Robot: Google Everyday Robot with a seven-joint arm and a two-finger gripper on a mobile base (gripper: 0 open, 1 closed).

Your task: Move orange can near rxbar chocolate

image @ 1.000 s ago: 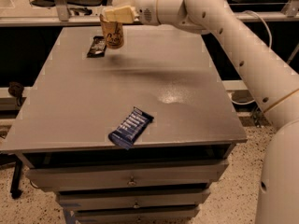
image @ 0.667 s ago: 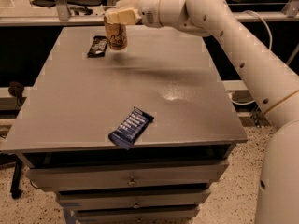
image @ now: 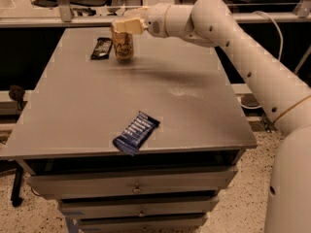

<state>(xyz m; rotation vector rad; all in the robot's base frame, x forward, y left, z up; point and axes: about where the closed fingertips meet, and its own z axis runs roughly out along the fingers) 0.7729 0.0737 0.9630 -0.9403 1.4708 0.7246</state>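
Grey table (image: 194, 106), upper left of frame: gripper (image: 122, 27) pinches orange can (image: 124, 46) by its top, just beside rxbar chocolate (image: 101, 48). Looks like the placing step; next should be release, then lift clear.

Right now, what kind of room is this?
Probably a lab or office: a grey drawer cabinet, speckled floor, and the gripper at the top of the orange can, beside the rxbar chocolate.

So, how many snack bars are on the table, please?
2: the dark brown-black wrapped bar far-left, beside the orange metal can under the gripper; the blue wrapped bar near the front edge.
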